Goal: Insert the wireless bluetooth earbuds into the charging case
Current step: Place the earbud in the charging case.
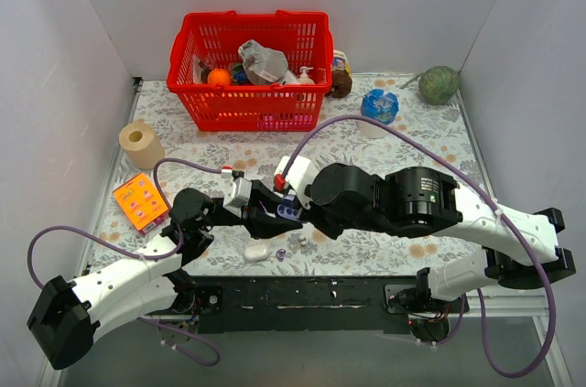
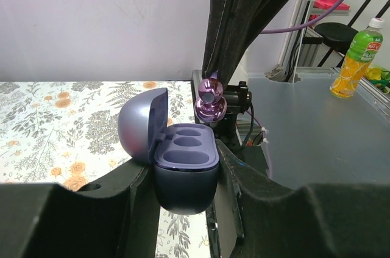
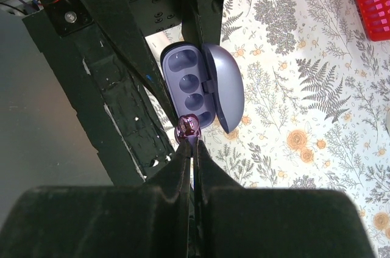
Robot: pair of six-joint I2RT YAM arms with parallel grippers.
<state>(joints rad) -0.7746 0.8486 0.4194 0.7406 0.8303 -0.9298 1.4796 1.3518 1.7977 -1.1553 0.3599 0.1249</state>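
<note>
My left gripper (image 2: pixel 186 179) is shut on the charging case (image 2: pixel 186 169), a blue-grey case held upright with its lid (image 2: pixel 143 125) open and its sockets empty. In the top view the case (image 1: pixel 287 212) is above the table's front edge. My right gripper (image 3: pixel 194 143) is shut on a shiny purple earbud (image 3: pixel 187 129), held just above the case's near end (image 3: pixel 190 90). The left wrist view shows that earbud (image 2: pixel 210 102) hanging over the case's far end, not touching it. One more small purplish piece lies on the table below the grippers.
A white oval object (image 1: pixel 258 252) lies near the front edge. A red basket (image 1: pixel 249 71) of items stands at the back, with a paper roll (image 1: pixel 140 142) and orange box (image 1: pixel 140 201) at left. A blue packet (image 1: pixel 379 105) and green melon (image 1: pixel 439 84) are at back right.
</note>
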